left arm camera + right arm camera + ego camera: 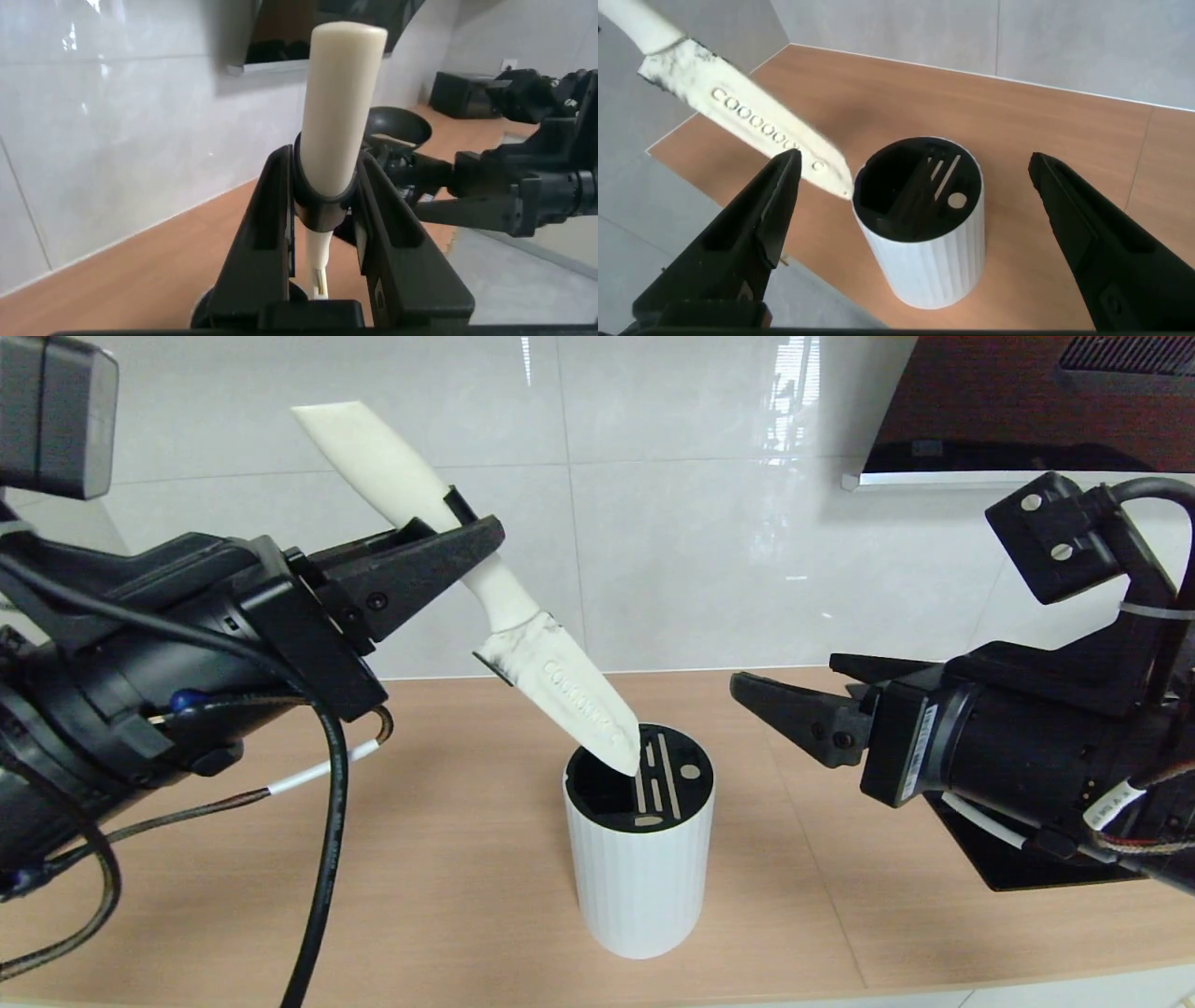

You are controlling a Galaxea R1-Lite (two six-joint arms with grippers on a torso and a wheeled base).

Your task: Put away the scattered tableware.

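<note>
Standing mid-bench (448, 877), toward its front edge: one white ribbed knife holder (644, 877) with a black slotted top. One white knife (560, 686), tilted, tip at the slots. Left gripper (462, 537) clamps the knife's handle. Right gripper (782, 672) spread wide, empty, beside the holder.

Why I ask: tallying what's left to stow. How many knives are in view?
1. The white knife is held by its handle in the left gripper, tilted, tip at the top of the white holder. No handle sticks out of it; deeper inside is hidden.
</note>
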